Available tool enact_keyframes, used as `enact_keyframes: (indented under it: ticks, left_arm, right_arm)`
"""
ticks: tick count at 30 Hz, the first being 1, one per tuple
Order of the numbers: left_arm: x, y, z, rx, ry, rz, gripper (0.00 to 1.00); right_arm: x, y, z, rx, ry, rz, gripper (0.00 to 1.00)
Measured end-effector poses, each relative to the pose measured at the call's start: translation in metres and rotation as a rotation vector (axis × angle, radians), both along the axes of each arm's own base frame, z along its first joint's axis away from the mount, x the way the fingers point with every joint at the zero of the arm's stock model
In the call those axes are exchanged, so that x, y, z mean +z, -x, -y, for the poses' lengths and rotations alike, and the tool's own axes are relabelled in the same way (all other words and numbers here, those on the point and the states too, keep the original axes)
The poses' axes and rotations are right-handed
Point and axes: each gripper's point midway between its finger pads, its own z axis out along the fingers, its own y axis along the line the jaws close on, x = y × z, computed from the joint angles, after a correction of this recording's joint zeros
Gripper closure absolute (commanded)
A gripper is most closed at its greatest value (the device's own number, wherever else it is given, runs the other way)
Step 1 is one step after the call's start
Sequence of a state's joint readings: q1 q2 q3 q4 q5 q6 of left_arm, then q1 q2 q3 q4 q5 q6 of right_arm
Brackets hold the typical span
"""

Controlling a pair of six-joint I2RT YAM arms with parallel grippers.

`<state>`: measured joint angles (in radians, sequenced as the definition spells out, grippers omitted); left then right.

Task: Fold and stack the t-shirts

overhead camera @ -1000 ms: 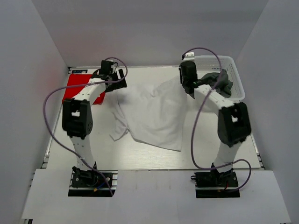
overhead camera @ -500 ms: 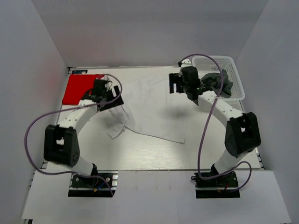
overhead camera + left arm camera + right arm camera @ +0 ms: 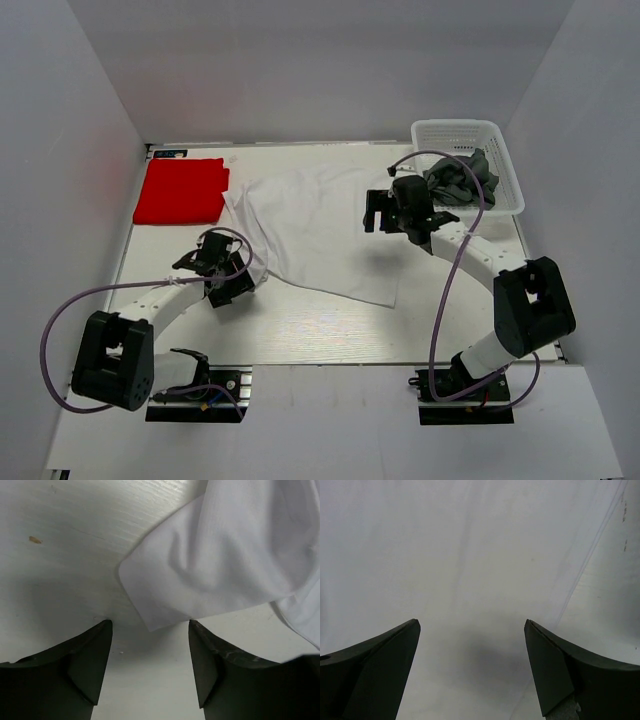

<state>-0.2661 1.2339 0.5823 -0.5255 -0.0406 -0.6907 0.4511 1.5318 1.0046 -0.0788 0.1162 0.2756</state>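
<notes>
White counter (image 3: 330,330): white t-shirt (image 3: 320,225) now released, spread; left jaws, right jaws wide, empty (sleeve (image 3: 200,575) ahead of left); folding next.

White arms (image 3: 150,297), black joints, purple cables (image 3: 441,300)

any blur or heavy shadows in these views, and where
Top external: even, soft light, all sharp, only faint shadows by both grippers, on the white t-shirt and the table. Left wrist: cloth weave crisp, the left gripper dark and soft-edged, its shadow on the table between the fingers. Right wrist: nearly featureless white, a dim shadow patch low centre.
</notes>
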Motion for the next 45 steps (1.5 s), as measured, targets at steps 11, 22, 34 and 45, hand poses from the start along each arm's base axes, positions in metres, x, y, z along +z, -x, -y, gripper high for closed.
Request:
enact_keyframes:
  ticks: [11,22,34,45]
  left_arm:
    - [-0.007,-0.023,0.006,-0.001,-0.019,0.006,1.00]
    - [0.041,-0.019,0.036,-0.105,0.165,0.129,1.00]
    - [0.085,-0.001,0.061,-0.205,0.335,0.209,1.00]
    - [0.101,-0.005,0.060,-0.149,0.360,0.267,1.00]
  right_arm:
    - [-0.034,0.029,0.011,-0.040,-0.005,-0.094,0.10]
    - [-0.063,0.103,0.023,-0.001,0.005,-0.243,0.11]
    - [-0.097,0.166,0.019,0.100,0.057,-0.401,0.16]
    - [-0.100,0.161,0.002,0.088,0.061,-0.376,0.21]
